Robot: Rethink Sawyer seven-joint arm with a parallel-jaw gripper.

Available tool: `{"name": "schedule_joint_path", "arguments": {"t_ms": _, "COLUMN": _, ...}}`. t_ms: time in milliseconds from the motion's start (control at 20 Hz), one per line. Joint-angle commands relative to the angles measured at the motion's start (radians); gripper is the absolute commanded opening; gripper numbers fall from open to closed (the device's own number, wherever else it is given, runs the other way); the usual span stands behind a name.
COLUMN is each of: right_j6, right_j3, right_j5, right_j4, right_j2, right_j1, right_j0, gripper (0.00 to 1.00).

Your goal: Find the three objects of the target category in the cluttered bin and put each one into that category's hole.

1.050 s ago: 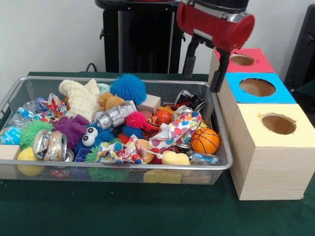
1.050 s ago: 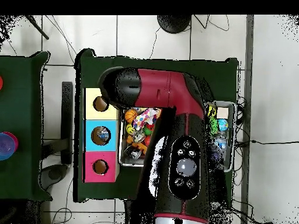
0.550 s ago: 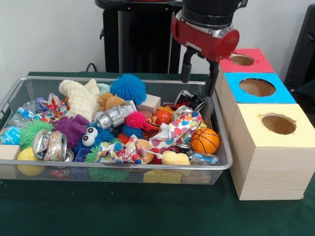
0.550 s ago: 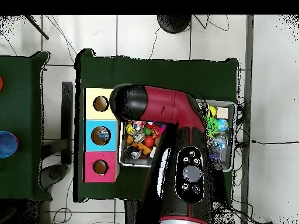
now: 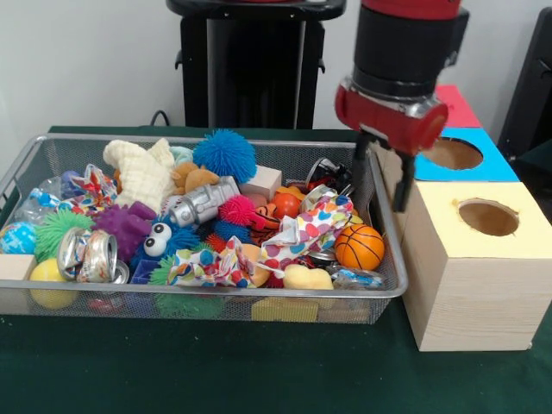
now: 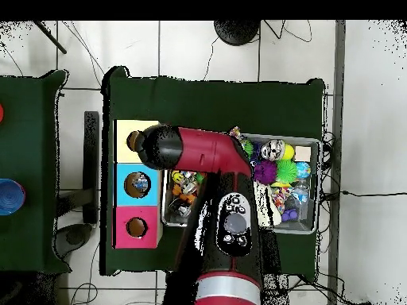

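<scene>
Tabletop (image 5: 259, 379): dark green cloth, nearest the camera, below and in front of the jaws.
Bin (image 5: 216, 297): wire mesh, heaped with toys, below and to the picture-left of the jaws; its right rim lies almost under them.
Basketball (image 5: 359, 247): small orange ball just below the jaws, a little to their picture-left, inside the bin's right end.
Patterned cloth (image 5: 302, 235): beside the ball, further to the picture-left of the jaws.
Yellow box (image 5: 479, 267): its hole sits just to the picture-right of the jaws, slightly lower.
Jaws (image 5: 382, 179): two dark fingers spread apart, nothing between them, touching nothing visible; they hang over the gap between bin rim and yellow box.
Blue box (image 5: 483, 168): behind the jaws; the overhead view shows something lying in its hole (image 6: 140, 183).
Pink box (image 5: 457, 103): furthest back, largely hidden by the arm.
Progress: apparently at least one item is delivered to the blue box; which category is the target cannot be told, and the bin is crowded, so searching and more picks seem left.
Next: likely a descent into the bin's right end.
</scene>
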Motion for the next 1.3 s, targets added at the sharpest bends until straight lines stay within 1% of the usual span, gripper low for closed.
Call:
{"name": "schedule_joint_path", "arguments": {"t_ms": 50, "right_j6": 0.222, "right_j3": 0.121, "right_j5": -0.165, "right_j4": 0.053, "right_j2": 0.051, "right_j1": 0.132, "right_j0": 0.037, "gripper": 1.0}}
{"name": "schedule_joint_path", "arguments": {"t_ms": 450, "right_j6": 0.216, "right_j3": 0.103, "right_j5": -0.219, "right_j4": 0.084, "right_j2": 0.018, "right_j1": 0.2, "right_j0": 0.077, "gripper": 1.0}}
{"name": "schedule_joint_path", "arguments": {"t_ms": 550, "right_j6": 0.205, "right_j3": 0.093, "right_j5": -0.209, "right_j4": 0.084, "right_j2": 0.004, "right_j1": 0.214, "right_j0": 0.088, "gripper": 1.0}}
{"name": "schedule_joint_path", "arguments": {"t_ms": 700, "right_j6": 0.158, "right_j3": 0.063, "right_j5": -0.167, "right_j4": 0.069, "right_j2": -0.014, "right_j1": 0.234, "right_j0": 0.092, "gripper": 1.0}}
{"name": "schedule_joint_path", "arguments": {"t_ms": 950, "right_j6": 0.122, "right_j3": 0.028, "right_j5": -0.102, "right_j4": 0.05, "right_j2": -0.059, "right_j1": 0.226, "right_j0": 0.099, "gripper": 1.0}}
{"name": "schedule_joint_path", "arguments": {"t_ms": 1200, "right_j6": 0.103, "right_j3": 0.016, "right_j5": -0.1, "right_j4": 0.037, "right_j2": -0.078, "right_j1": 0.23, "right_j0": 0.103, "gripper": 1.0}}
{"name": "schedule_joint_path", "arguments": {"t_ms": 1300, "right_j6": 0.106, "right_j3": 0.023, "right_j5": -0.106, "right_j4": 0.048, "right_j2": -0.07, "right_j1": 0.232, "right_j0": 0.101, "gripper": 1.0}}
